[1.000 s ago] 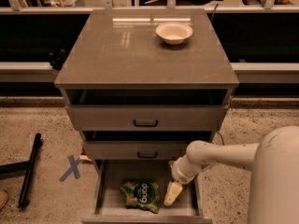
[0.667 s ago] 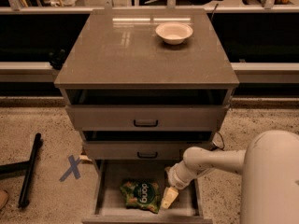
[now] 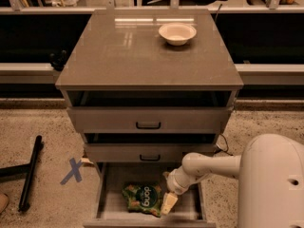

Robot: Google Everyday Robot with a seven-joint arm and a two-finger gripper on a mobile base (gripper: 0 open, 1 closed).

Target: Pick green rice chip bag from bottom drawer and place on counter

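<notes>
A test lab is indicated: speckled floor point(image 3: 38, 122) marked with blue tape cross point(image 3: 72, 170), lone drawer cabinet point(image 3: 149, 120); gripper point(image 3: 168, 204) seen inside bottom drawer point(image 3: 110, 205).

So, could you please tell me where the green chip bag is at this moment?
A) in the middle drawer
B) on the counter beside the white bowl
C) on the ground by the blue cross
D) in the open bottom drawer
D: the green chip bag lies on the floor of the pulled-out bottom drawer, with the gripper just at its right edge.
</notes>
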